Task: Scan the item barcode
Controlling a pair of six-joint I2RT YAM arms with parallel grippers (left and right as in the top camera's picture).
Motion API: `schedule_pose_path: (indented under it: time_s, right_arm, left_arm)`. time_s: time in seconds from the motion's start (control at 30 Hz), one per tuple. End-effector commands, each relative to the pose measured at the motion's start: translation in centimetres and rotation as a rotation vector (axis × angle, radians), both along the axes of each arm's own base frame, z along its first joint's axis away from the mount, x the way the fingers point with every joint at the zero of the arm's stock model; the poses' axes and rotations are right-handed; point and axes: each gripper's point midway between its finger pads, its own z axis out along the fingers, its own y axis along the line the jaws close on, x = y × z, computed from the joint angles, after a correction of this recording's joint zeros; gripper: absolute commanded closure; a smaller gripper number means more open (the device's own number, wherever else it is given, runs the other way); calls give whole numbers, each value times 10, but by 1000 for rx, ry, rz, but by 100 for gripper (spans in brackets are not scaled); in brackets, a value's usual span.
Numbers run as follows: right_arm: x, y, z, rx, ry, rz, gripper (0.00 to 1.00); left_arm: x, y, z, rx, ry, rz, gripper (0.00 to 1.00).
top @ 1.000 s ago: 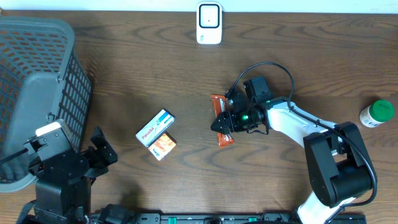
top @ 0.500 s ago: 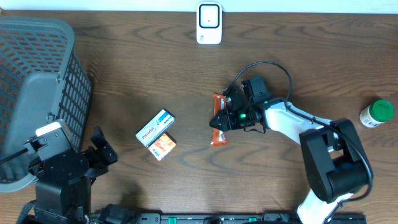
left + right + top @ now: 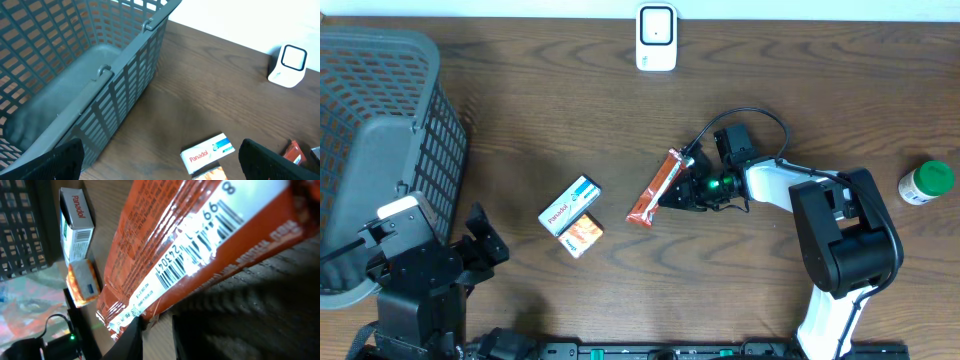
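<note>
Right fingers [image 3: 685, 193] are closing on the orange snack bar [image 3: 653, 190]; left fingers [image 3: 52, 160] spread apart beside the grey basket [image 3: 445, 135].

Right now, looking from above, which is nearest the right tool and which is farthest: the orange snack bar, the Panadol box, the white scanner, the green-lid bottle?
From the right tool:
1. orange snack bar, right at its fingers.
2. Panadol box, off to the left.
3. white scanner, at the table's far edge.
4. green-lid bottle, far right.
</note>
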Motion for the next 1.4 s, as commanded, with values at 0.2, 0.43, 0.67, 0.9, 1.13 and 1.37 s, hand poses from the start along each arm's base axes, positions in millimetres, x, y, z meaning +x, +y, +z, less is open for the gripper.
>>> schedule_pose_path:
  time_s: [0.2,0.43,0.67,0.9,1.13,1.37]
  right_arm:
    - [-57,-86,-112,-566,180,-98,88]
    - [-46,-85,-38,-559,114,-152,99]
    - [-16,-41,41,-407,-134,-220,99]
    - [-15,14,52,-316,-246,-162,99]
    - [4,26,53,-296,-299,-232,99]
    - [24,49,26,-282,-285,-231,99]
  left_arm:
    - [-1,1,5,4,-10,0,2]
    - [-1,1,5,4,-10,0,2]
    - [-1,1,5,4,-10,0,2]
    - [-1,1,5,4,-10,0,2]
    - [-1,1,5,4,-10,0,2]
    - [-1,1,5,4,-10,0,2]
